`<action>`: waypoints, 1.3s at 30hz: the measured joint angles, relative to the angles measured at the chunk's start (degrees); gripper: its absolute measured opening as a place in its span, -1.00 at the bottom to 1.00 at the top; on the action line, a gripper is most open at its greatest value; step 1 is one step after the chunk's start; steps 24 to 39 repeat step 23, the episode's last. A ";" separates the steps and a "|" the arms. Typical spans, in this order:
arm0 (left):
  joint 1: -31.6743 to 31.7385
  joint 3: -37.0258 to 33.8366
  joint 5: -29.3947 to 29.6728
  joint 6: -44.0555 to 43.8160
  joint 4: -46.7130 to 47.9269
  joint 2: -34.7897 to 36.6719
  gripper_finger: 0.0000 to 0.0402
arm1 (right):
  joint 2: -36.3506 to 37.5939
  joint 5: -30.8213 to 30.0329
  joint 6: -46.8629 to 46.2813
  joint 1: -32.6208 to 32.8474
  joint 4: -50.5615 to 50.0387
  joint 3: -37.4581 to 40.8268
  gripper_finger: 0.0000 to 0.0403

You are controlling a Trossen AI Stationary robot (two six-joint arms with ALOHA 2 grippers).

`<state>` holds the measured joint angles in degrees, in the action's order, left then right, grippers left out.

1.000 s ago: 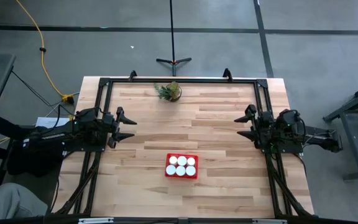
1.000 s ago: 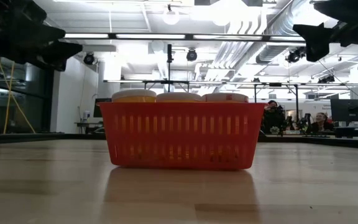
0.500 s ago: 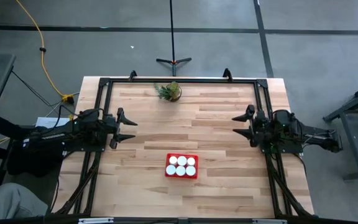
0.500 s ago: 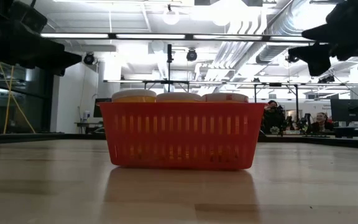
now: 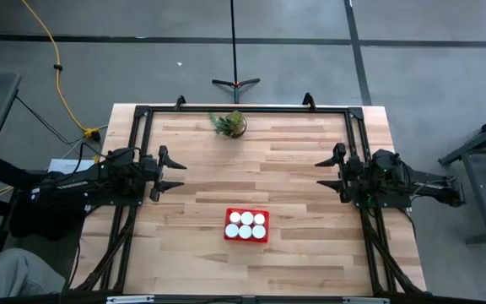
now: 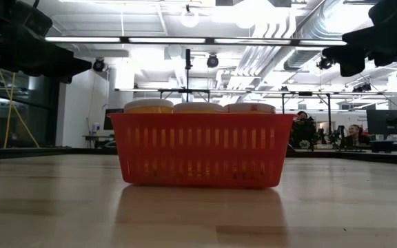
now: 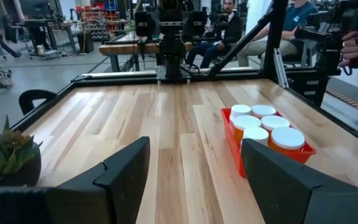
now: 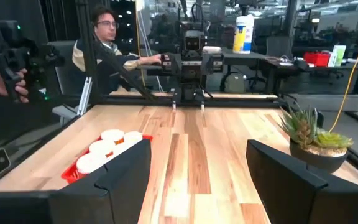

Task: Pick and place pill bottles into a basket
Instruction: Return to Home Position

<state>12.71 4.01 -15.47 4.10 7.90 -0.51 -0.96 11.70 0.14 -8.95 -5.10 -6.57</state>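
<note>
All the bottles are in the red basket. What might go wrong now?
1. The pill bottles stand taller than the low walls of the basket, so a knock might tip one out.
2. The left gripper and right gripper hang at the sides with fingers open, apart from the basket. A wide swing might brush the potted plant at the far edge, though that looks unlikely.

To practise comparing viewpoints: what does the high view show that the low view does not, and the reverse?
Only the high view: all six pill bottles in two rows of three, and the potted plant. Only the low view: the basket wall's slots, and people in the room behind. Both: bottles inside the red basket, with the left gripper and right gripper clear of it.
</note>
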 joint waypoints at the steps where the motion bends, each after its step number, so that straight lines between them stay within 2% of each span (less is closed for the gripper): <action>1: 0.00 0.00 0.01 0.00 0.00 0.00 0.43 | 0.01 0.00 -0.02 0.00 -0.37 0.00 0.26; 7: 0.00 0.00 0.02 0.00 0.00 0.00 0.43 | -0.02 0.02 -0.04 0.00 -3.30 0.00 0.26; 19: 0.00 0.00 0.16 -0.02 -0.02 0.00 0.43 | 0.00 -2.45 -0.08 -0.02 -3.52 0.00 0.26; 39: 0.00 0.00 0.17 -0.02 -0.02 0.00 0.43 | 0.00 -2.45 -0.09 -0.02 -3.52 0.00 0.26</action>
